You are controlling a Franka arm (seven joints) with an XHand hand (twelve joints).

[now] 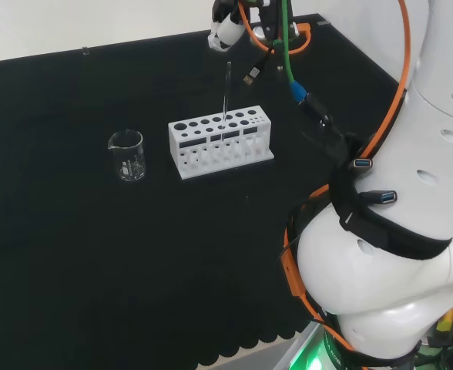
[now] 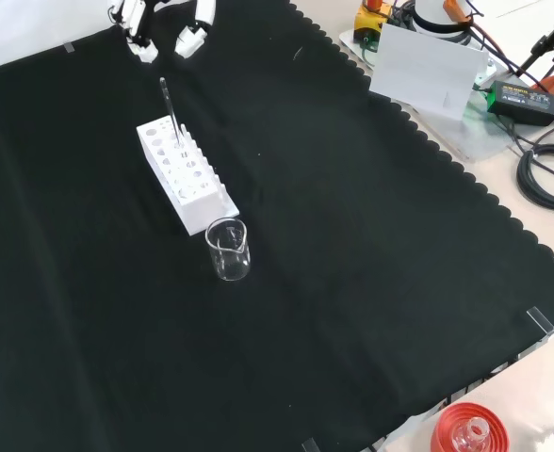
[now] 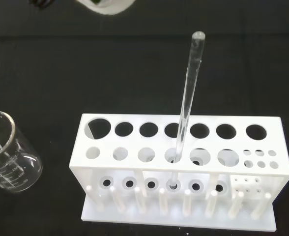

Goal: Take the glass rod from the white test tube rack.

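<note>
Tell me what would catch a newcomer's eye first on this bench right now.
The white test tube rack stands out most against the black cloth, with the glass rod upright in a hole near its middle. In the head view, a clear empty beaker stands left of the rack, apart from it. The hand hangs above the rod's top, not touching it.

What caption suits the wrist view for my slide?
Glass rod standing in the white rack, beaker beside it.
</note>
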